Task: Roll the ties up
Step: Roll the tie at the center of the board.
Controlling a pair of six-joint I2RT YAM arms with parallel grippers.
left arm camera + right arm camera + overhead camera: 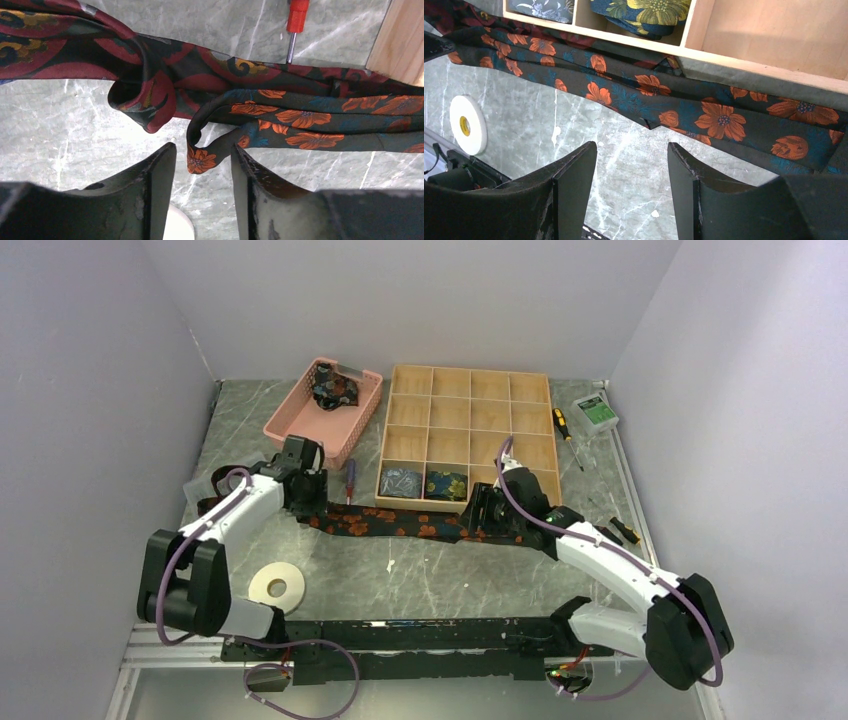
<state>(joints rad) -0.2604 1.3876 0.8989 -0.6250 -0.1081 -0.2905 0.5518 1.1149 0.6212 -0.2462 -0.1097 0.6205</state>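
1. Beginning the roll: my left pincer (202, 150) stands apart about the curled tip of the orange-flowered tie (310, 120), stretched along the surface (450, 580); my right pincer (631, 147), apart and empty, hangs near its wide end.
2. Next, I judge: pinch that tip, then turn (fabric slips).
3. Grey marbled surface, plain pale walls (400, 300).

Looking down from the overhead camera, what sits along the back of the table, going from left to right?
Pink basket → wooden compartment tray → yellow-handled screwdriver → green-and-white box.
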